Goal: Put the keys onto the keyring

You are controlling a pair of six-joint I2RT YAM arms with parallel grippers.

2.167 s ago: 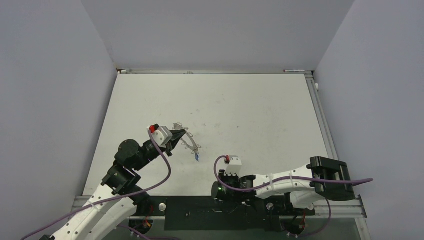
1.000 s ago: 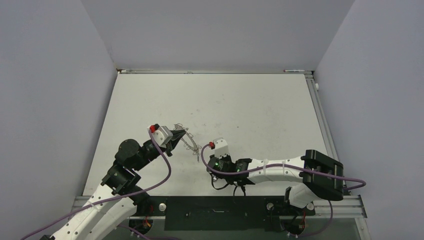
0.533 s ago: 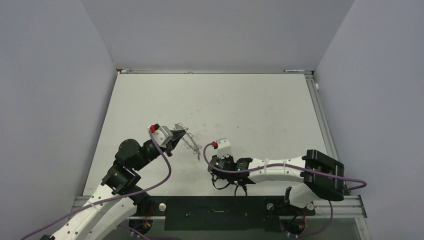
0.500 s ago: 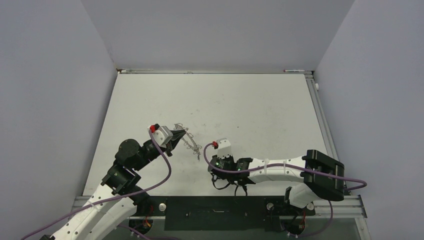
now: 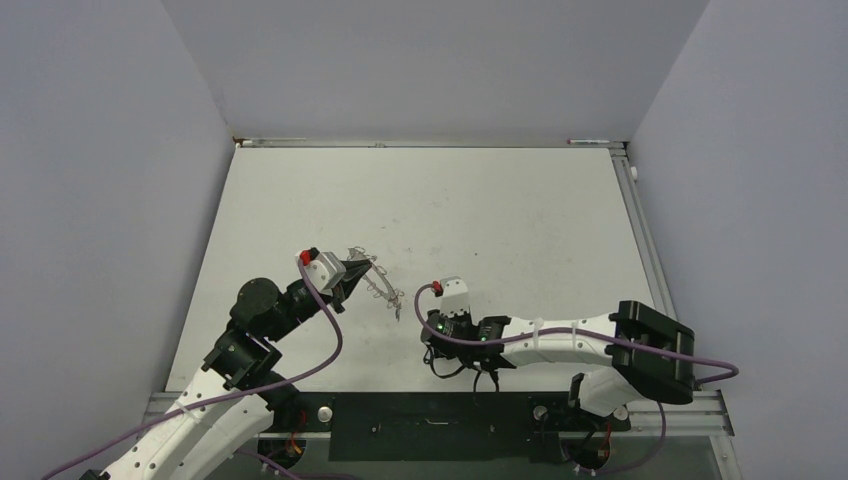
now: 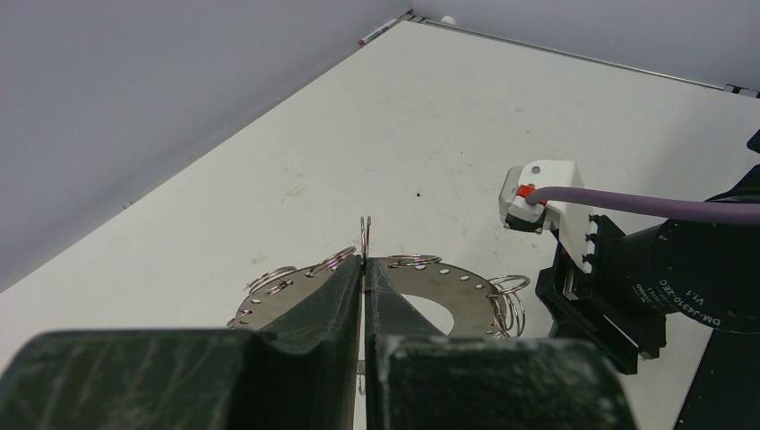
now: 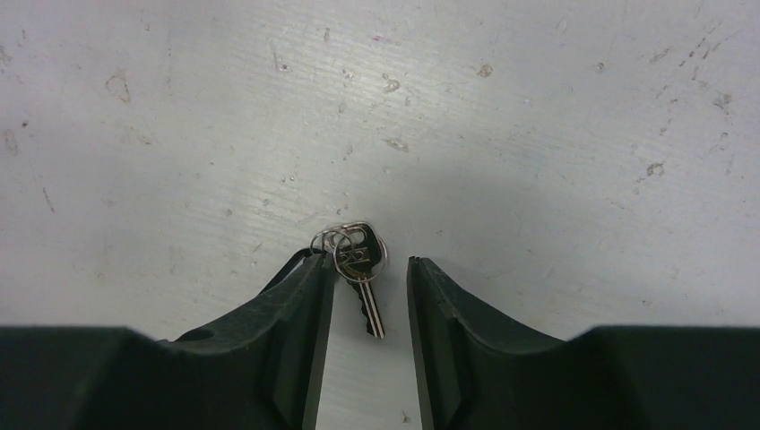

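My left gripper (image 5: 364,270) is shut on one thin wire loop of the keyring (image 5: 380,287), a flat grey ring rimmed with wire loops, and holds it above the table. In the left wrist view the gripper (image 6: 365,262) pinches the loop and the ring plate (image 6: 453,288) lies beyond it. Only wire loops hang at the ring's right end. My right gripper (image 7: 367,264) points down at the table, open. The key (image 7: 361,269), silver with a black head and small rings, lies between its fingers, close to the left finger (image 7: 309,278). The top view hides the key under the right gripper (image 5: 436,342).
The right arm's wrist and camera (image 6: 574,224) sit just right of the ring. The walls (image 5: 110,200) enclose the table on the left, back and right. The black rail (image 5: 430,425) runs along the near edge.
The right arm swung from the near edge leftward to beside the ring, then drifted slightly right and nearer. The left gripper held the ring still.
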